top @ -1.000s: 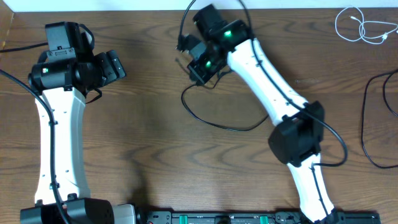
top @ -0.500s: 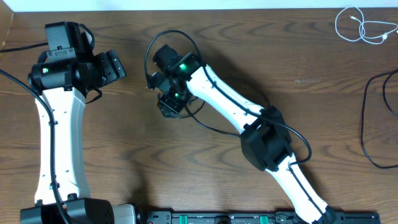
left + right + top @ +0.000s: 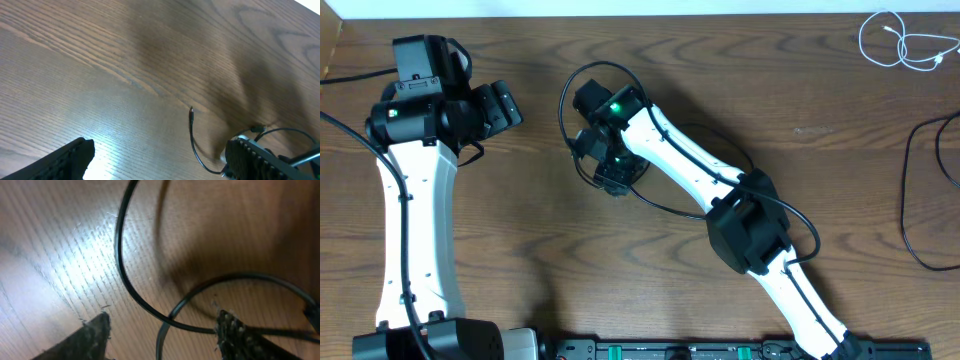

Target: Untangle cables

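Note:
A black cable (image 3: 665,210) lies on the wooden table, curving out from under my right arm. My right gripper (image 3: 613,178) hangs low over its near end with the jaws apart. In the right wrist view the black cable (image 3: 122,275) loops and crosses itself on the wood between the open fingers (image 3: 95,337), and neither finger presses on it. My left gripper (image 3: 512,105) stays at the left, open and empty. The left wrist view shows a plug end of the black cable (image 3: 191,114) lying ahead of my left gripper (image 3: 160,167).
A white cable (image 3: 900,45) lies coiled at the far right corner. Another black cable (image 3: 908,190) loops along the right edge. The table's front rail (image 3: 720,350) runs along the bottom. Thick black wires hang off both arms.
My right arm has swung left and down from the top centre, dragging the black cable along. Its jaws, shut a second ago, have opened and let the cable go. The left arm has not moved.

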